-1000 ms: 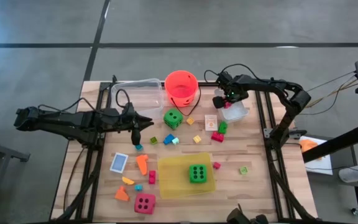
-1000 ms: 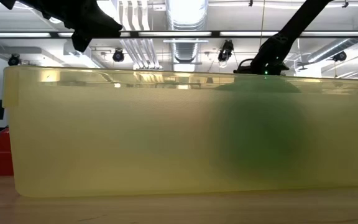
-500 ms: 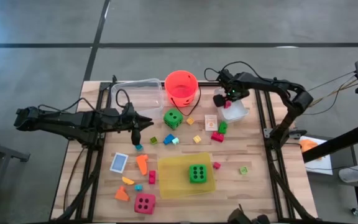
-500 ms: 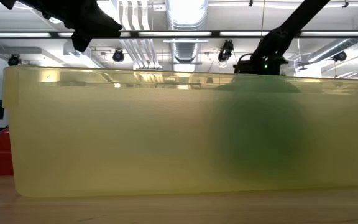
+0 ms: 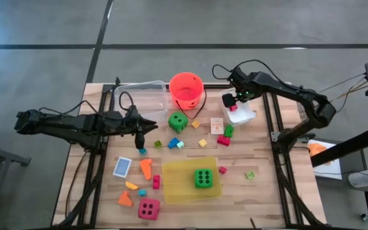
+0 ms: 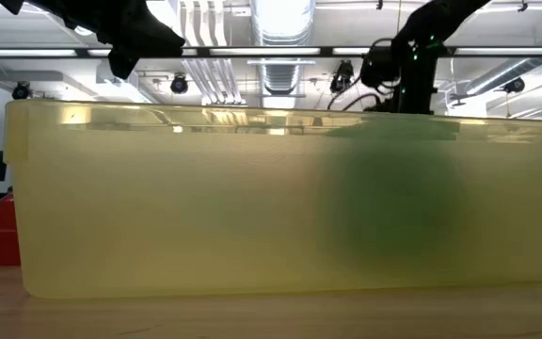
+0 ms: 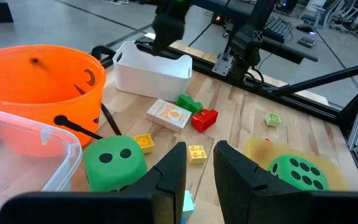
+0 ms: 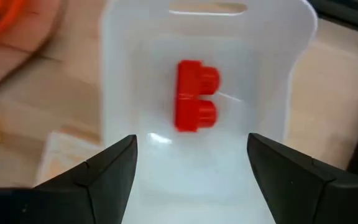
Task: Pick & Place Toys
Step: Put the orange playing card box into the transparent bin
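Note:
My right gripper [image 5: 234,102] [image 8: 191,168] hangs open above a small white bin [image 5: 244,117] at the table's far right, fingers pointing down. Nothing is between them. A red brick [image 8: 196,94] lies on the bin's floor. My left gripper [image 5: 149,126] [image 7: 197,158] waits over the table's left middle, its fingers a narrow gap apart around nothing. One green die [image 5: 177,121] sits by the orange-red bucket [image 5: 186,89]. Another [image 5: 202,178] rests in the yellow tray [image 5: 171,188]. A pink die [image 5: 148,208] stands near the front edge. Loose bricks [image 5: 223,140] and two cards [image 5: 216,124] [image 5: 122,167] lie on the wood.
A clear plastic box [image 5: 139,96] stands left of the bucket at the far edge. In the low view the yellow tray's wall [image 6: 205,217] fills the picture. Black frame rails [image 5: 270,128] run along the table's right and left sides.
My right gripper has risen straight up from the white bin and now hangs higher above it. The arm's elbow has swung toward the table's right edge. The left arm has kept still.

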